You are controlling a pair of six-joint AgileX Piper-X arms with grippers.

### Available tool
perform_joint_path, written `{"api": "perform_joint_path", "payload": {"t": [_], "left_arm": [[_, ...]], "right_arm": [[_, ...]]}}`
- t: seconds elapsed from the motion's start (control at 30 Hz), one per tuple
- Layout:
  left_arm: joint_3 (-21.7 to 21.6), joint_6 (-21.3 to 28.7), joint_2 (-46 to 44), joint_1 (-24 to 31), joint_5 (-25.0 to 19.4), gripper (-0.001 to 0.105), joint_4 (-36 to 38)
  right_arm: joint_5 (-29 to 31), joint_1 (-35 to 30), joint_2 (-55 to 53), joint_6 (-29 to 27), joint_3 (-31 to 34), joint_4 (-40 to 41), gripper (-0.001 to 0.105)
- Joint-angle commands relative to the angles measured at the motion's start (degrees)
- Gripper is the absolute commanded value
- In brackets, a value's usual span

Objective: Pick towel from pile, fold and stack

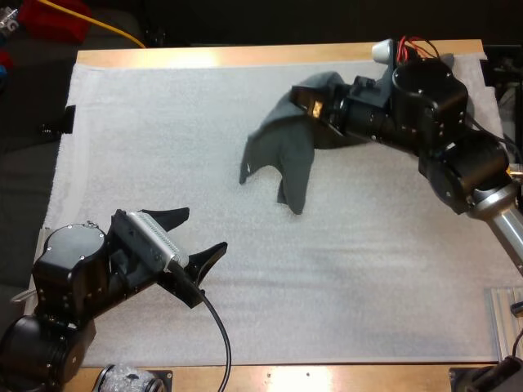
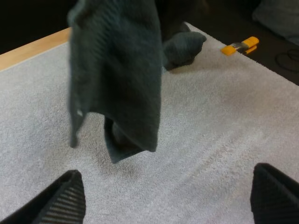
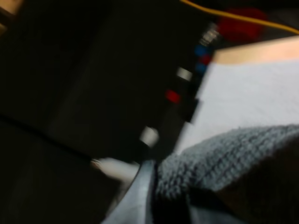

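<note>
Over the white mat point(image 1: 122, 147) we hold the hanging towel point(image 1: 286, 155) tight in our right gripper point(image 1: 313, 106) at the far side, our left gripper point(image 1: 196, 237) sits spread wide and empty, and a thin pinch could let the towel slip down.

Glossy black rounded joint housings on left arm point(image 1: 69, 273), right arm point(image 1: 429, 98). Right forearm: silver metal tube point(image 1: 500, 214). Matte black left gripper point(image 1: 204, 229): two tapered fingers point(image 2: 60, 200), ribbed inner faces.

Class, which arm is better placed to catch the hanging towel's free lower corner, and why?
Left. The left gripper is open, empty and faces the towel; the right gripper is shut on its upper edge.
</note>
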Motion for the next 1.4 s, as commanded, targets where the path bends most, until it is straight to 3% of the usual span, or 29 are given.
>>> {"api": "perform_joint_path", "payload": {"t": [0.0, 0.13, 0.3, 0.47, 0.7, 0.8, 1.03, 1.37], "left_arm": [[-0.31, -0.52, -0.18, -0.3, 0.62, 0.071, 0.65], [-0.31, -0.52, -0.18, -0.3, 0.62, 0.071, 0.81], [-0.31, -0.52, -0.18, -0.3, 0.62, 0.071, 1.72], [-0.31, -0.52, -0.18, -0.3, 0.62, 0.071, 1.69], [-0.31, -0.52, -0.18, -0.3, 0.62, 0.071, 1.69], [-0.31, -0.52, -0.18, -0.3, 0.62, 0.071, 2.08], [1.68, -0.79, 0.73, -0.3, 0.62, 0.071, 2.06], [8.55, -4.8, 5.66, -0.3, 3.11, 0.071, 1.28]], "right_arm": [[-0.93, 0.19, 0.16, 0.79, -0.66, -2.82, 0.001], [-2.66, 1.71, 1.3, -0.49, -0.66, -5.59, 0.001], [-3.91, 4.26, 1.55, -9.0, 0.79, 4.23, 0.001], [-0.79, 6.31, 1.55, -14.3, 8.37, 17.2, 0.001], [0.35, 6.3, 1.55, -15.47, 19.35, 23.3, 0.001], [5.83, 6.3, 1.55, -16.17, 22.92, 26.04, 0.001], [25.03, 6.3, 1.55, -20.06, 26.18, 33.18, 0.001], [25.41, 6.3, 1.41, -21.96, 26.27, 35.35, 0.001]]}}
